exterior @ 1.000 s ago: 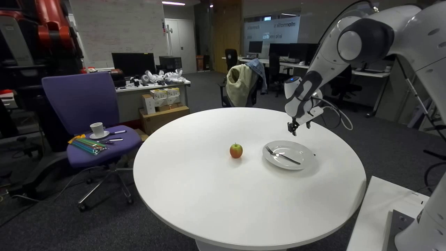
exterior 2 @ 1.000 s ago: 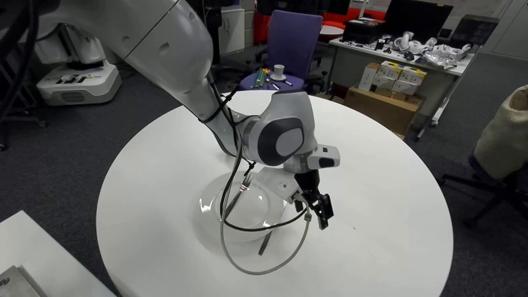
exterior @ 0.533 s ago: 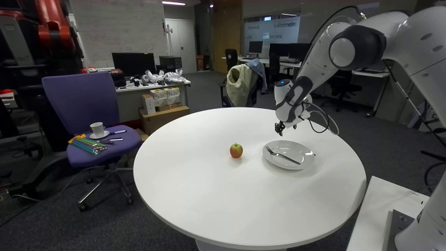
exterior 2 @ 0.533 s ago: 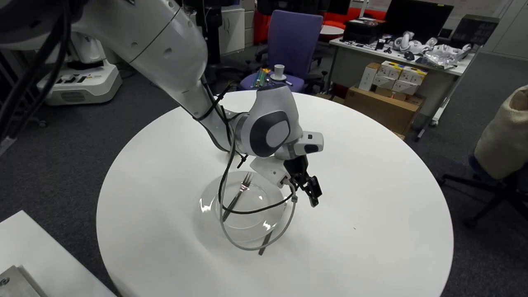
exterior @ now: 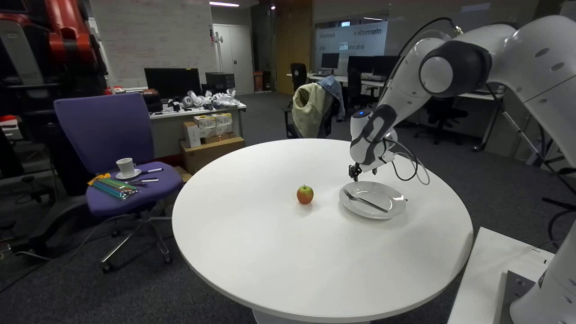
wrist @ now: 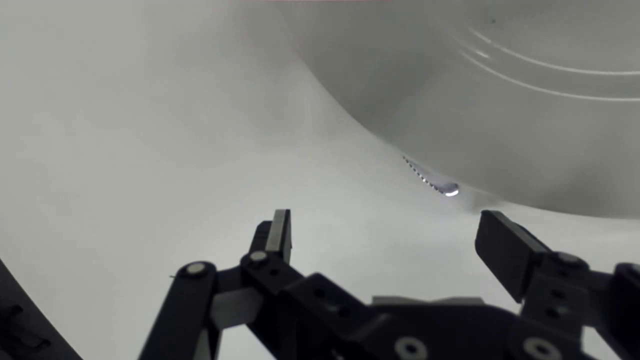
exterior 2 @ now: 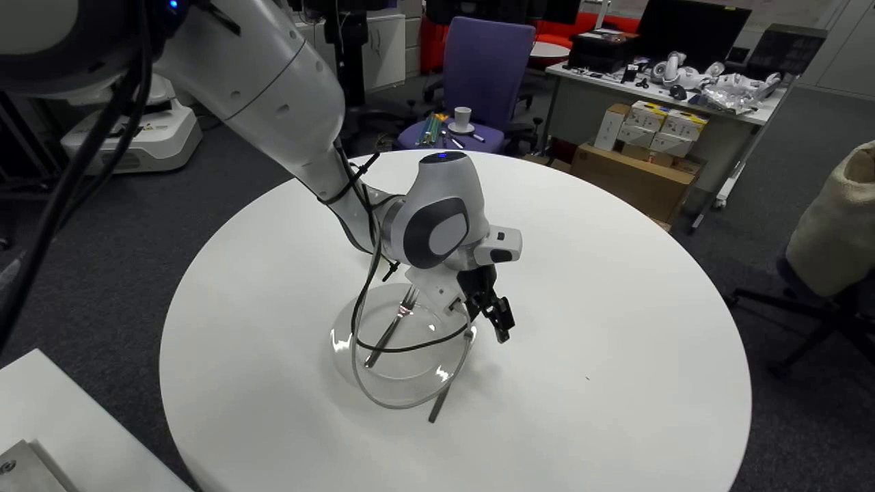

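Observation:
My gripper (wrist: 385, 214) is open and holds nothing. It hangs low over the white table beside the plate's rim, as an exterior view (exterior 2: 489, 324) also shows. The white plate (exterior: 389, 204) carries a fork (exterior: 366, 204) lying across it. A knife lies partly under the plate's rim. Its serrated blade tip (wrist: 444, 187) sticks out in front of my fingers in the wrist view, and its dark handle (exterior 2: 439, 405) pokes out in an exterior view. The plate (wrist: 450, 135) fills the upper right of the wrist view. A red-green apple (exterior: 305, 195) stands apart from the plate.
The round white table (exterior: 270, 252) bears these things. A purple chair (exterior: 108, 130) past its edge holds a cup (exterior: 126, 166) on a saucer and pens. A cable (exterior 2: 403, 404) loops from my wrist over the plate. A chair with a jacket (exterior: 309, 110) stands behind.
My arm has moved across the table, leftward in an exterior view, and then sunk lower beside the plate. The plate, fork, knife and apple have not moved.

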`<state>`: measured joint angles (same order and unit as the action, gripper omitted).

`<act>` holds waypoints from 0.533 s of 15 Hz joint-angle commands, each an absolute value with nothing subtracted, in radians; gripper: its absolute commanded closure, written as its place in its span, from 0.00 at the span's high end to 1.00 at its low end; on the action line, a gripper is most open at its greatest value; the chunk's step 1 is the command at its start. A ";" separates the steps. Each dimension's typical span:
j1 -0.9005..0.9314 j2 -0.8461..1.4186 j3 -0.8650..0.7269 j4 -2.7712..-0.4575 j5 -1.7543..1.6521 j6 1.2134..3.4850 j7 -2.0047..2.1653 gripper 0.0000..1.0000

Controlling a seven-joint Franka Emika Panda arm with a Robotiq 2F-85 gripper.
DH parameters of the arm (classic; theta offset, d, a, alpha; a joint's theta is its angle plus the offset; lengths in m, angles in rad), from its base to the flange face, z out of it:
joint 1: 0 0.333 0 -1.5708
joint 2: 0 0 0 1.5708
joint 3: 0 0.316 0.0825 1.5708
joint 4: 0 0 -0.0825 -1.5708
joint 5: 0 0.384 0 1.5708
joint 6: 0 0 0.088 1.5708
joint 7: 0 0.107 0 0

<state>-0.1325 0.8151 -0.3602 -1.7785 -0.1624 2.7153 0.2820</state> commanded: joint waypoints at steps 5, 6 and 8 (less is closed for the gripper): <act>-0.164 0.808 -0.307 -1.775 -0.065 2.728 0.247 1.00; -0.173 0.803 -0.293 -1.776 -0.050 2.725 0.239 1.00; -0.203 0.793 -0.253 -1.777 -0.012 2.719 0.214 1.00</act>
<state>-0.1473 0.8220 -0.3149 -1.7735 -0.0650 2.7153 0.2736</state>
